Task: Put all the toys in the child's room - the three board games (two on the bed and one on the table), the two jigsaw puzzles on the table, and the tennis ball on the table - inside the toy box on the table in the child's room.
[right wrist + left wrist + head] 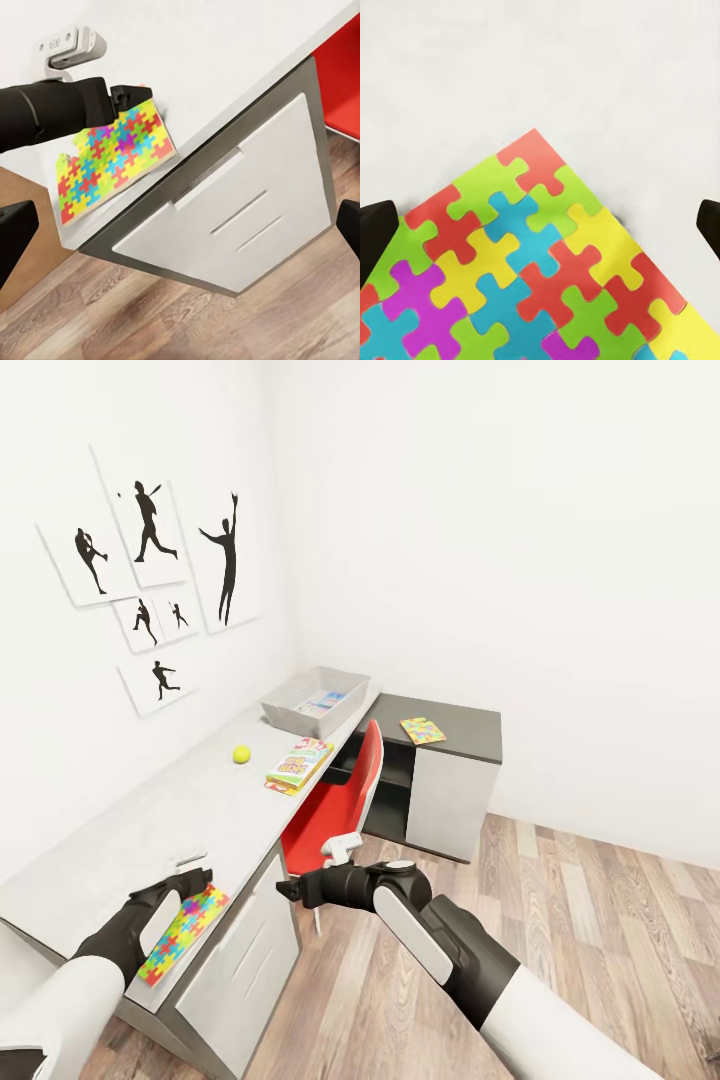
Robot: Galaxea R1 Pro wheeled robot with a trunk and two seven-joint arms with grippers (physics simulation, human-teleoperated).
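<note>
Now left end effector [190, 882] wide over jigsaw puzzle [183, 934]; right end effector [290, 888] wide, level.

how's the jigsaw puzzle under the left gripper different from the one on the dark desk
The near jigsaw puzzle lies at the front edge of the light grey table, under the left gripper; the far jigsaw puzzle lies alone on the dark desk, no gripper near. Both are thin, flat, multicoloured squares.

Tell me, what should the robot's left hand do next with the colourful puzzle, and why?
Probably lower the left gripper a little and close on the jigsaw puzzle. Its fingers look open over the puzzle, which lies flat at the table edge, nearly overhanging. The toy box waits at the far end.
</note>
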